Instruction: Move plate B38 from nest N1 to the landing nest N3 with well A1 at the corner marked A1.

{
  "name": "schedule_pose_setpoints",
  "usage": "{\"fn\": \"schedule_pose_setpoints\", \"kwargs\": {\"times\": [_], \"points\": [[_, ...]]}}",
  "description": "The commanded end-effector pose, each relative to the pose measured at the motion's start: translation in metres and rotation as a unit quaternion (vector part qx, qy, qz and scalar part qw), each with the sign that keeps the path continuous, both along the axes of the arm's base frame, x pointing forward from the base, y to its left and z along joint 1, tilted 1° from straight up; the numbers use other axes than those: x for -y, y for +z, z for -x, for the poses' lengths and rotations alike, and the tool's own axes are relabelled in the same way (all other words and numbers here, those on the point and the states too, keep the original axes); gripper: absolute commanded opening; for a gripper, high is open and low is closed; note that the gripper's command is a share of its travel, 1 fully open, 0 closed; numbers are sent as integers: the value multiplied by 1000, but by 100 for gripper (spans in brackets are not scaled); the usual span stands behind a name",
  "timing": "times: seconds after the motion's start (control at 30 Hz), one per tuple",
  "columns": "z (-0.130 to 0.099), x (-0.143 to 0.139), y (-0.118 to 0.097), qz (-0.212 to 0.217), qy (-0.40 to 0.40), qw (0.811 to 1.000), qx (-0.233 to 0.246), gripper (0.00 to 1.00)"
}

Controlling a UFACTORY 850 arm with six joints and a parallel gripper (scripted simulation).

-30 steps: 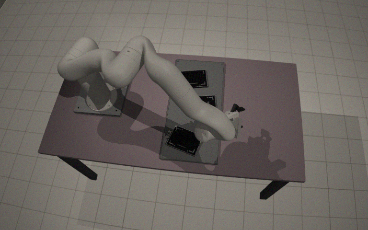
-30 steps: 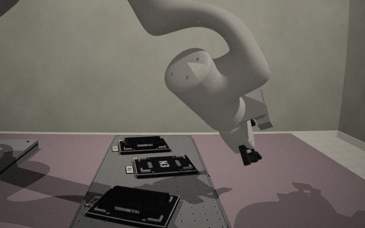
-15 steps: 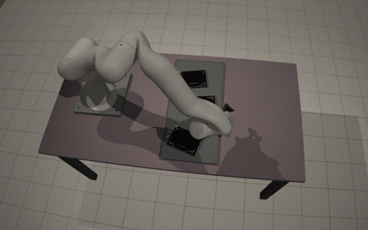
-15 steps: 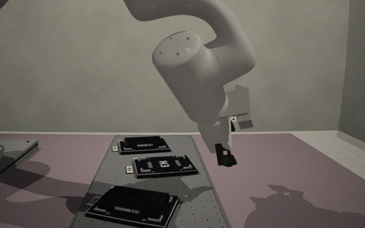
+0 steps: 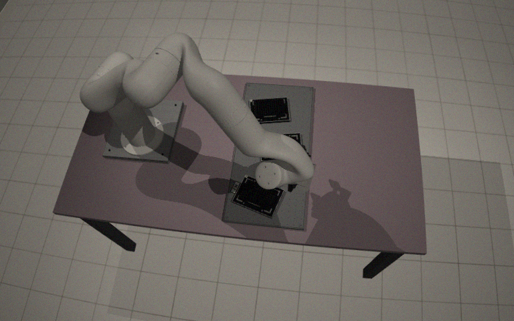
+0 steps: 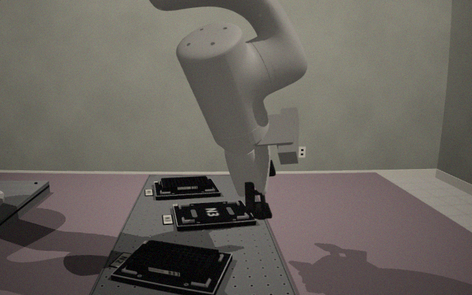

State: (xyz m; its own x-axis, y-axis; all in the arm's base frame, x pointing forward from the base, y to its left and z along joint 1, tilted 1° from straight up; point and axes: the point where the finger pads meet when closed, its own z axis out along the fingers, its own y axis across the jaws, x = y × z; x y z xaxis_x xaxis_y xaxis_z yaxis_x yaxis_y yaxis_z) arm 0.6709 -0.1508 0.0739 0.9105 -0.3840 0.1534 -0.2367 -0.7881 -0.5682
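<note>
On the grey deck (image 6: 205,239), three nests stand in a row. The far nest N2 holds plate B83 (image 6: 187,185), a dark plate lying flat; it also shows in the top view (image 5: 270,110). The middle nest N3 (image 6: 212,214) is empty, with its name in white on its floor, and my arm mostly hides it in the top view. The near nest N1 holds plate B38 (image 6: 172,265), also visible in the top view (image 5: 258,194). My gripper (image 6: 258,208) (image 5: 292,186) is open and empty. It points down beside N3's right end, low over the deck's right edge.
Small signs sit left of each nest: one by N1 (image 6: 149,192), one by N3 (image 6: 167,219), and one by N2 (image 6: 121,259). My arm's base plate (image 5: 142,130) stands at the table's left. The forearm reaches over the deck between N1 and N2.
</note>
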Motion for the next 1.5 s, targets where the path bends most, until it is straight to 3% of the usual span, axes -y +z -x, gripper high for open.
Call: {"fn": "schedule_pose_setpoints", "kwargs": {"times": [0.0,0.13,0.2,0.33,0.6,0.77,1.17,1.23,1.47], "points": [[16,3,1,19,3,999,-32,100],[26,5,1,19,3,999,-32,100],[36,8,2,36,4,998,-57,100],[53,12,2,36,4,998,-57,100],[86,20,4,73,5,992,-102,100],[99,24,5,73,5,992,-102,100],[152,39,12,133,5,980,-151,100],[152,39,12,133,5,980,-151,100],[184,48,17,153,5,975,-162,100]]}}
